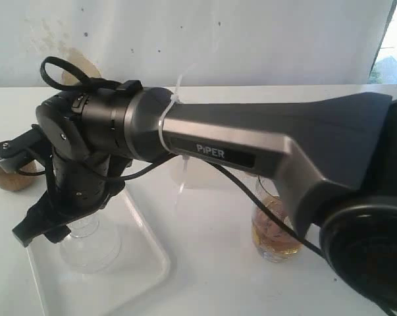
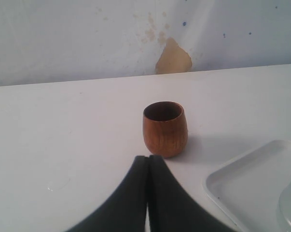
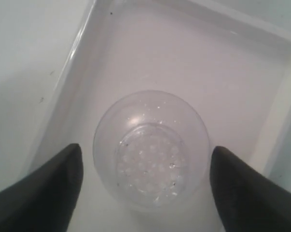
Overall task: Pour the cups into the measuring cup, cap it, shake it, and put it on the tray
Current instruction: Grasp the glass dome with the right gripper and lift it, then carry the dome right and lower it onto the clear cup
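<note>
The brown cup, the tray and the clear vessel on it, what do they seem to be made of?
Brown cup: wood, by its vertical grain and warm satin finish. Tray: probably white plastic, smooth with a soft sheen on the rim. Clear vessel: likely transparent plastic, walls speckled with droplets or flecks.

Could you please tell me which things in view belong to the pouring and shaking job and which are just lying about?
Belongs to the job: wooden cup; measuring cup, standing on the tray.
Just lying about: glass of amber liquid, off the tray, seemingly no part of the job.
</note>
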Robot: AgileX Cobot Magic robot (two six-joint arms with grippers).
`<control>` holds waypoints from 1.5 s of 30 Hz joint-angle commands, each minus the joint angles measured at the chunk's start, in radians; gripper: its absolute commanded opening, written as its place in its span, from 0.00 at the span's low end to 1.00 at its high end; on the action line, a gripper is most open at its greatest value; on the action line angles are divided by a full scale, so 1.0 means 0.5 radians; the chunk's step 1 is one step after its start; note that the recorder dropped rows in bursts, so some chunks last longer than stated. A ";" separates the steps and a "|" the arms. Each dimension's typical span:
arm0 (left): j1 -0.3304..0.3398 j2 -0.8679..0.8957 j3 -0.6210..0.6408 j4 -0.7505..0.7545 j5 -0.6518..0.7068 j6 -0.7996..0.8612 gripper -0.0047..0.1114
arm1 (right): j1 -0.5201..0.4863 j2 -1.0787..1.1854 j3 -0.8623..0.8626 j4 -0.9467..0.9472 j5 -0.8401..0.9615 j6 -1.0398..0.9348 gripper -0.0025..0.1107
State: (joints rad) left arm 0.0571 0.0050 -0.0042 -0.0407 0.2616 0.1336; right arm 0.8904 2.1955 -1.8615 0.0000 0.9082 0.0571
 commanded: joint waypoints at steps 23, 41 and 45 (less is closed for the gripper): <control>0.000 -0.010 0.008 0.004 -0.011 -0.002 0.04 | -0.009 -0.109 -0.003 -0.092 0.062 -0.070 0.02; 0.000 -0.010 0.008 0.004 -0.011 -0.002 0.04 | -0.355 -1.238 0.273 -0.332 0.626 0.257 0.02; 0.000 -0.010 0.008 0.004 -0.011 -0.002 0.04 | -0.513 -1.343 0.464 -0.340 0.626 0.262 0.02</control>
State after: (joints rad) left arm 0.0571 0.0050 -0.0042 -0.0407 0.2616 0.1336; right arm 0.6843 1.5631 -1.6908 -0.1587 1.2185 0.1769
